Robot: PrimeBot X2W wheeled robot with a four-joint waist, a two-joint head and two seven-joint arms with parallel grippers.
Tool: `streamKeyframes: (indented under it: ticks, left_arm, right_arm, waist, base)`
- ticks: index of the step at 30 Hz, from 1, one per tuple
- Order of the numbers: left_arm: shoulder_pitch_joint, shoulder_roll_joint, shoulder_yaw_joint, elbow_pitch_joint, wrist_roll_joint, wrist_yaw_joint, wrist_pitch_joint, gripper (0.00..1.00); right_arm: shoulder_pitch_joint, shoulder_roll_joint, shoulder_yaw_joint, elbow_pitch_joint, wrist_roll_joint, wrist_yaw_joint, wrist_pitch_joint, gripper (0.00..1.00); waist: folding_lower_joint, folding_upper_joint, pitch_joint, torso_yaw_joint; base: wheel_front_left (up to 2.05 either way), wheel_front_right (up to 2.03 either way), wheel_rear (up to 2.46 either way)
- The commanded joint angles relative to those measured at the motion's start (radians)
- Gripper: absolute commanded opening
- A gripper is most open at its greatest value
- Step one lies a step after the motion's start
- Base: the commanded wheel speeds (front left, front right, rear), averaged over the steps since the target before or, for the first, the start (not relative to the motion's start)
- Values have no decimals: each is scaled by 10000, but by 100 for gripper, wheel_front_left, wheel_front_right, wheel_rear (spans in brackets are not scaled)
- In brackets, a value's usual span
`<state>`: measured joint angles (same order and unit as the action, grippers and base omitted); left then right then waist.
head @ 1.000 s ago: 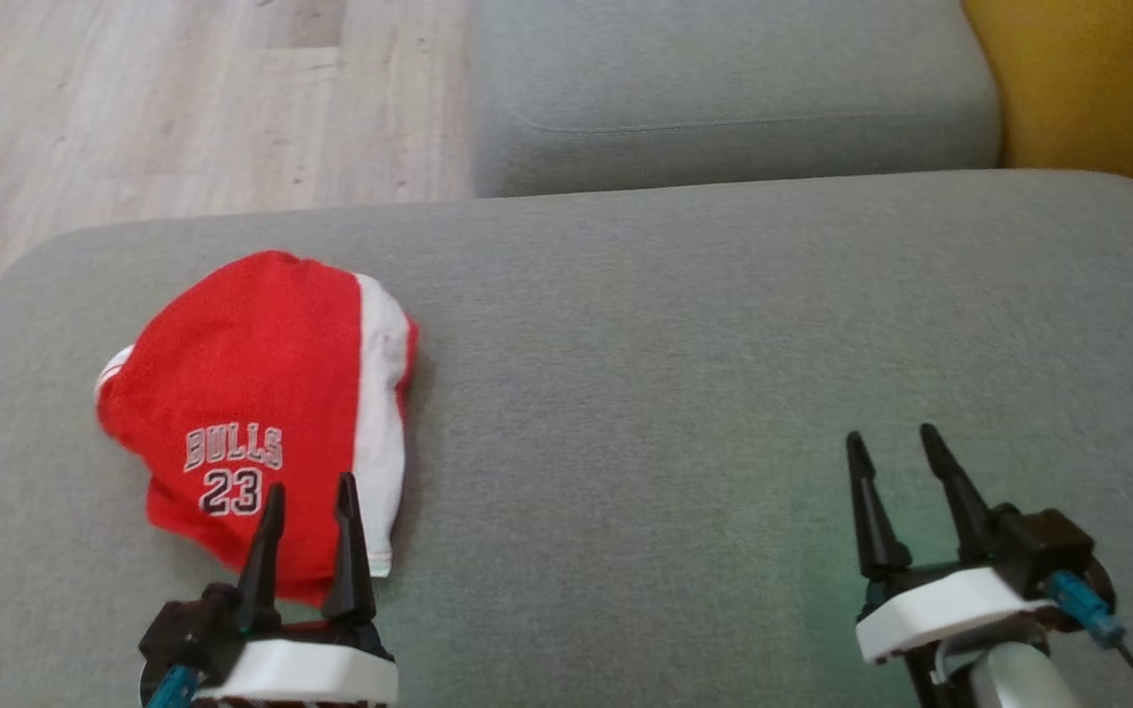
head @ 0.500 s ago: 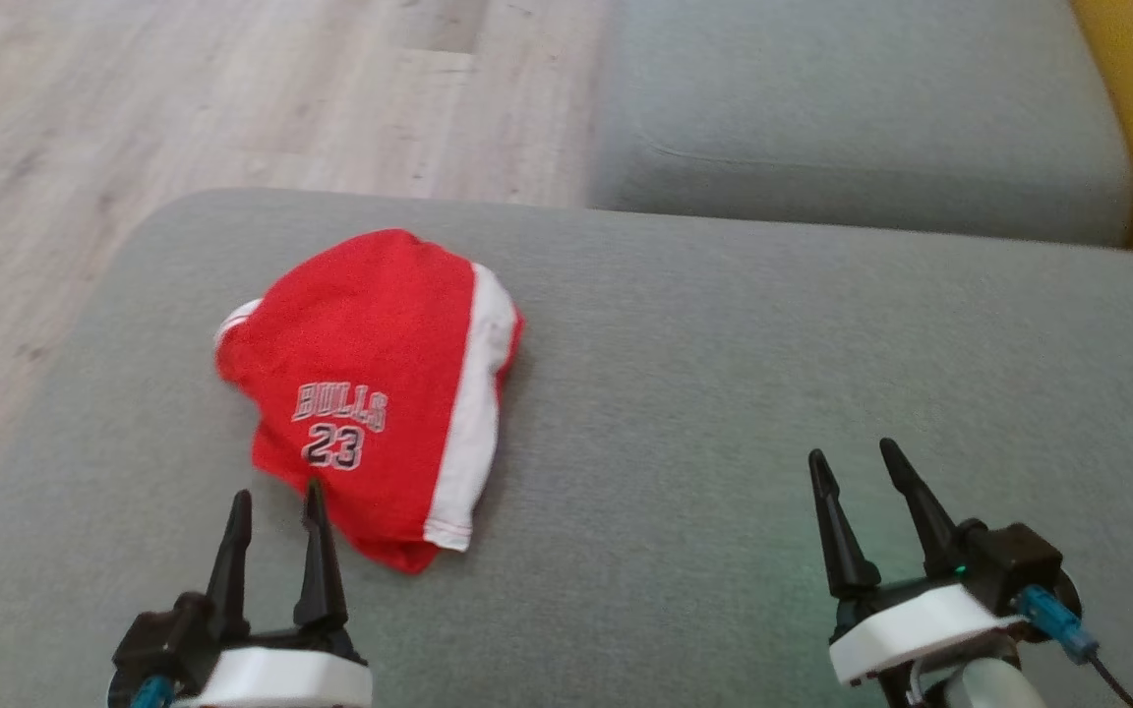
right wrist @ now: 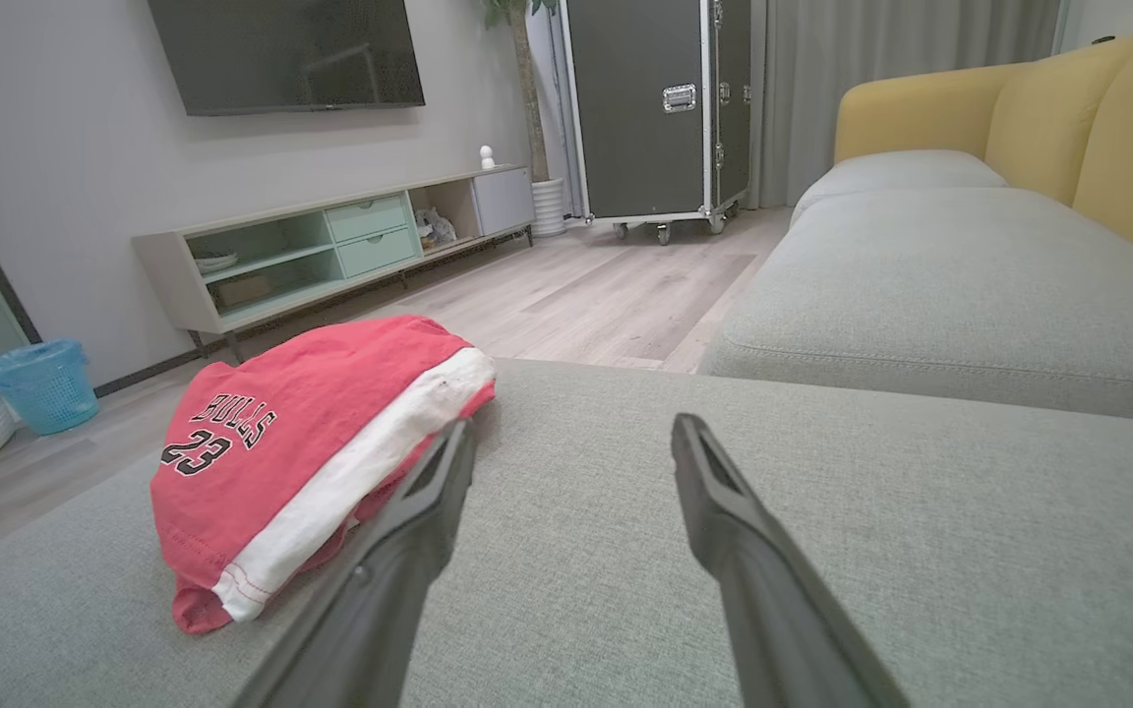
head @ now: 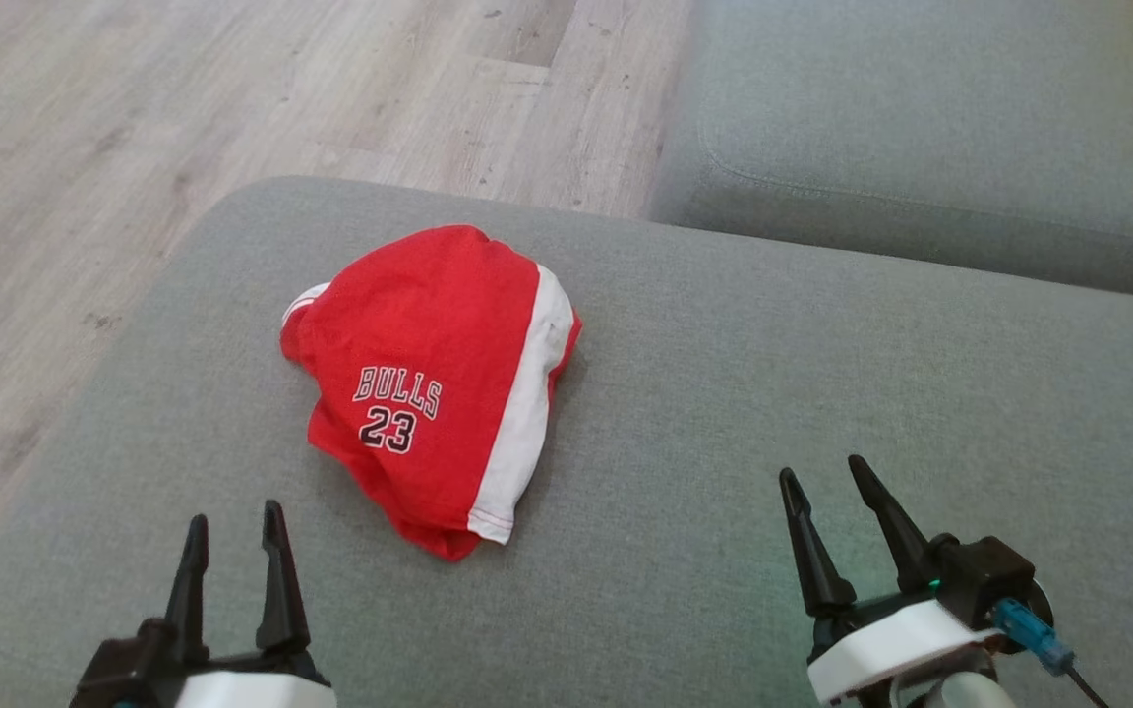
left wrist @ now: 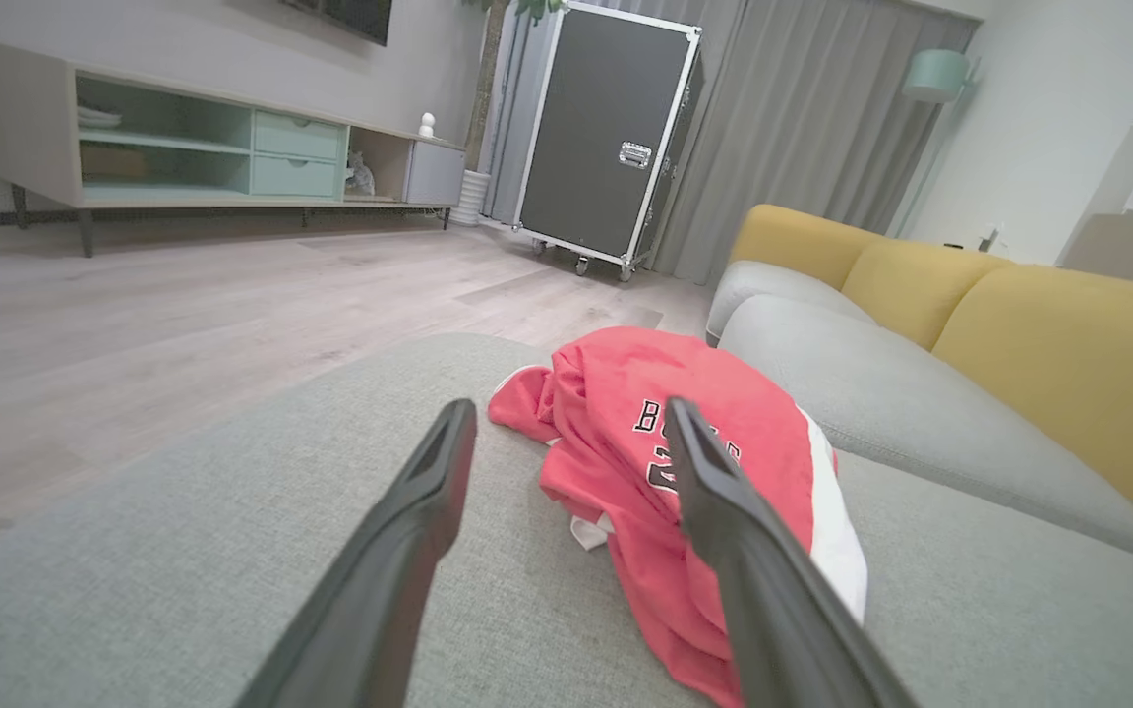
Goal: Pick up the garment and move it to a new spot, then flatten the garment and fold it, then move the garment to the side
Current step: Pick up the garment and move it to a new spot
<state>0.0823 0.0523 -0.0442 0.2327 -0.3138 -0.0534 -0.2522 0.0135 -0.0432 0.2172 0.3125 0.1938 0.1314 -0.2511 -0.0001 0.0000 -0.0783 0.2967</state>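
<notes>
The garment (head: 439, 379) is a red piece with a white side stripe and "BULLS 23" printed on it, lying bunched on the grey sofa seat (head: 744, 413). It also lies ahead in the left wrist view (left wrist: 714, 462) and to the left in the right wrist view (right wrist: 301, 442). My left gripper (head: 234, 511) stands open at the lower left, short of the garment's near edge and a little left of it. My right gripper (head: 822, 470) is open at the lower right, well apart from the cloth. Neither holds anything.
Pale wood floor (head: 183, 108) lies beyond the seat's left and far edges. A second grey cushion (head: 921, 138) adjoins at the back right, with yellow backrests (left wrist: 1048, 334). A black wheeled case (right wrist: 660, 108), a low cabinet (right wrist: 330, 251) and a blue bin (right wrist: 40, 383) stand across the room.
The head camera has swung left, so the garment now sits nearer the picture's middle. The garment itself has not moved. Both grippers stay open and empty.
</notes>
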Motion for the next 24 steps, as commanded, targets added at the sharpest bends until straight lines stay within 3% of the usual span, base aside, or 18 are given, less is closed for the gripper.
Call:
streamKeyframes:
  ticks: [1,7,14,19,24]
  left_arm:
    - [-424,62,286,-368,277,-31,-95,100]
    - [-1285,640,-130,-54,941,-216,93,100]
    - [-4553,1946,-1169,982,1512,-670,1938,100]
    - [-7030,2816,-1876,2371,1385,-760,3441,100]
    - [-8784,3510,-3190,3524,230,-769,4805,100]
  right_arm:
    - [-306,-70,195,-318,61,-7,-107,100]
    - [-481,-70,107,-363,-50,-7,-107,100]
    - [-1135,-70,-215,-571,-401,-7,-107,100]
    - [-1668,-70,-305,-755,-578,-7,-107,100]
    - [-2036,-70,-360,-951,-564,-7,-107,100]
  waist:
    - [1,0,62,-51]
    - [1,0,570,-256]
    - [1,0,1751,-728]
    - [1,0,2589,-1282]
    - [1,0,3243,-1694]
  base:
    - [0,0,0]
    - [0,0,0]
    - [0,0,0]
    - [0,0,0]
    - [0,0,0]
